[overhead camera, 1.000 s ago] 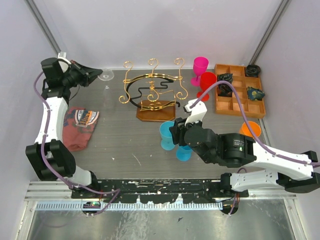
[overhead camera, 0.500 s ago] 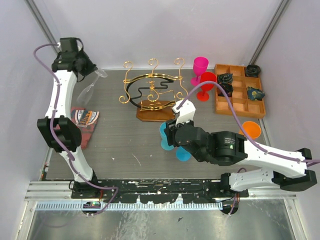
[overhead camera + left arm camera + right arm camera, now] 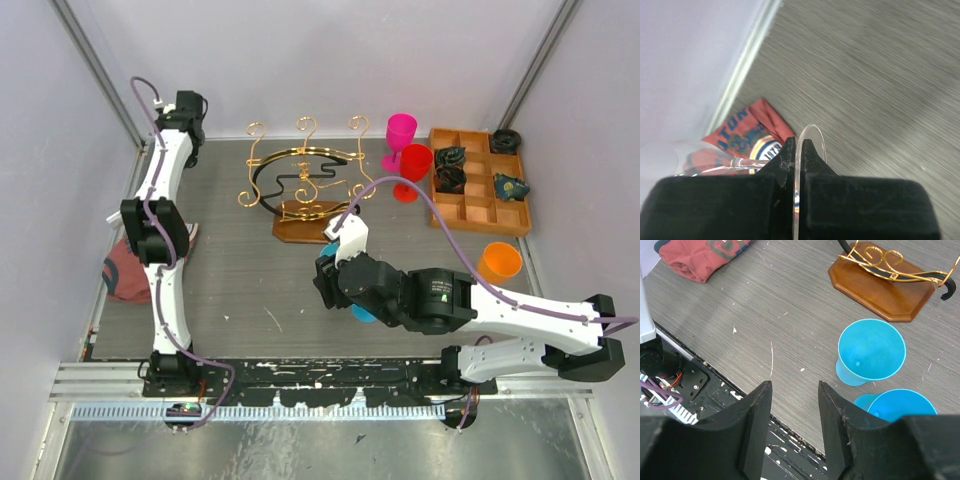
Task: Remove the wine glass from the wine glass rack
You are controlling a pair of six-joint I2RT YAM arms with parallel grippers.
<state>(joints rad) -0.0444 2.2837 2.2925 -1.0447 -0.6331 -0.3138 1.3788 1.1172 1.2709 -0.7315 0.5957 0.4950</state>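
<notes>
L arm stretched up tall, gripper (image 3: 796, 146) clamped on wine glass (image 3: 742, 163) foot.

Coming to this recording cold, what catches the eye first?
The left gripper, up in the far-left corner, is clamped on the foot of a clear wine glass. Mid-table stands the gold wine glass rack, apparently bare, and the open right gripper hovers over two blue cups.

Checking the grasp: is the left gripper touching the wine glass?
Touching. The left wrist view shows the left gripper shut on the wine glass, clamping its foot with no gap on either side.
</notes>
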